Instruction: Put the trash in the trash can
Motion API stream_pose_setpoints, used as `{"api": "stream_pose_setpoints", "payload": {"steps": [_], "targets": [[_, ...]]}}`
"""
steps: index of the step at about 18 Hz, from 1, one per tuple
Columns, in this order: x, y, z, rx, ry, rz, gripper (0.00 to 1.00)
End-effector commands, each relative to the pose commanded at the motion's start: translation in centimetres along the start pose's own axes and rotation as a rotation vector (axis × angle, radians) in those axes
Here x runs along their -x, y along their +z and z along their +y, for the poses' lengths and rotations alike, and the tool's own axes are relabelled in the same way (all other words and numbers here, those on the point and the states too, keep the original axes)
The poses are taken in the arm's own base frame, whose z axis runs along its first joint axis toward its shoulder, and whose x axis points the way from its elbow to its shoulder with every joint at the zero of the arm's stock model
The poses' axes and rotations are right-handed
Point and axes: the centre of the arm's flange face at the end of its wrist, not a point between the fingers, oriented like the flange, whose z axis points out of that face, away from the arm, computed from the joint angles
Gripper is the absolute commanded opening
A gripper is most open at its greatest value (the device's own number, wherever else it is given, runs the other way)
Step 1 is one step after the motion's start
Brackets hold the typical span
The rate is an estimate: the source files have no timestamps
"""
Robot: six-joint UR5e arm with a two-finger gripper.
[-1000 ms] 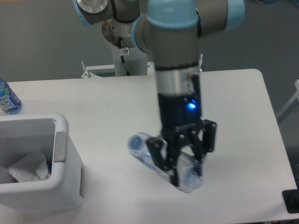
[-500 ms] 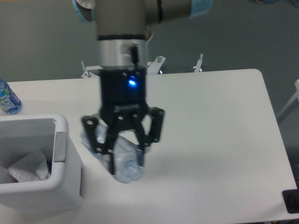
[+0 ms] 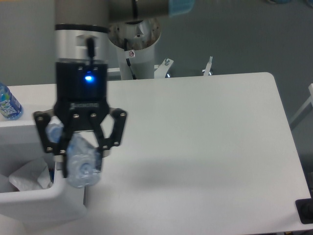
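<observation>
My gripper is shut on the clear bluish plastic water bottle and holds it in the air over the right rim of the white trash can at the lower left. The bottle hangs tilted, its cap end up by the finger on the picture's left. A crumpled white wrapper lies inside the can.
A bottle with a bright blue label stands at the table's far left edge behind the can. The white table stretches to the right. The arm's base post stands behind the table's back edge.
My gripper has carried the bottle up off the table and leftward, from the table's middle to over the trash can's right rim.
</observation>
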Motion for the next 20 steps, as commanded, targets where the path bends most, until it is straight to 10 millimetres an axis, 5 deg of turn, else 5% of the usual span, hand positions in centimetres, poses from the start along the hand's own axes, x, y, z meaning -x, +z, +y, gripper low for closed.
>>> {"api": "stream_pose_setpoints", "payload": {"steps": [5, 6, 8, 9, 16, 20], "targets": [[-1.3, 3.2, 1.7, 0.048, 0.020, 0.012, 0.55], [-1.7, 3.3, 2.0, 0.052, 0.024, 0.015, 0.61], [-1.5, 4.1, 2.6, 0.069, 0.034, 0.012, 0.94], [-1.4, 4.2, 2.7, 0.072, 0.045, 0.010, 1.00], [-1.6, 2.5, 1.9, 0.043, 0.091, 0.012, 1.00], [1.6, 0.4, -0.1, -0.010, 0.195, -0.097, 1.00]]}}
